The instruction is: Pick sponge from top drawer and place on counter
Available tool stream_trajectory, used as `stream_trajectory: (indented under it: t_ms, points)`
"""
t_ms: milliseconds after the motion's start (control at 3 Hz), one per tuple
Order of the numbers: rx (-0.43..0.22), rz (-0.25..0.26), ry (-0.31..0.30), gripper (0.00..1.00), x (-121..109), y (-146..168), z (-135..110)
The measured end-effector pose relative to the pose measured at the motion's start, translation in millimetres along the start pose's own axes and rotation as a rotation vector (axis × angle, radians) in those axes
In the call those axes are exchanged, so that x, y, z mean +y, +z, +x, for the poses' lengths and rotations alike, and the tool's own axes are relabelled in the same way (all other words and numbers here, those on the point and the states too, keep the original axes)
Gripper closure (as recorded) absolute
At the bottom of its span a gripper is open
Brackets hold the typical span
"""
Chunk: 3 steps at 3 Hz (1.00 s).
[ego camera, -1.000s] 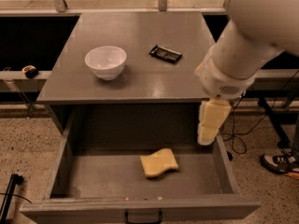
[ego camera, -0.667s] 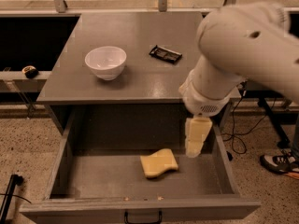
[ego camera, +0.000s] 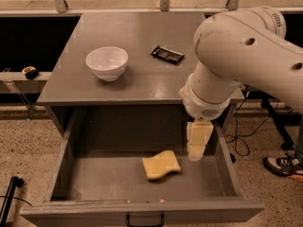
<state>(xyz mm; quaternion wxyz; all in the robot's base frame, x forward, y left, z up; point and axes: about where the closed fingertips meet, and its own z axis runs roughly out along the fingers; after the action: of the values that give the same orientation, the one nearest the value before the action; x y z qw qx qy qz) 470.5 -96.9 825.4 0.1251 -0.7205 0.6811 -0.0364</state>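
Observation:
The pale yellow sponge point(ego camera: 161, 165) lies flat on the floor of the open top drawer point(ego camera: 94, 178), right of its middle. My gripper point(ego camera: 197, 143) hangs from the white arm inside the drawer, just right of the sponge and a little above it, not touching it. The grey counter point(ego camera: 137, 79) lies above the drawer.
A white bowl point(ego camera: 107, 63) stands on the counter at the left. A small black flat object point(ego camera: 167, 54) lies on the counter behind my arm. The drawer's right wall point(ego camera: 226, 160) is close to the gripper. A shoe point(ego camera: 283, 165) and cables are on the floor at the right.
My arm has swung left and down. The gripper moved from the drawer's right wall toward the sponge. The sponge has not moved.

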Motion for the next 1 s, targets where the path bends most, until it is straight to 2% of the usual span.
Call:
stream_trajectory:
  t_ms: [333,667,1000]
  points:
    - [0.01,0.013,-0.13,0.0,8,18,-13]
    - [0.037,-0.002,-0.329,0.0,21,44,-27]
    - [-0.004,-0.008,-0.528,0.0,33,59,-40]
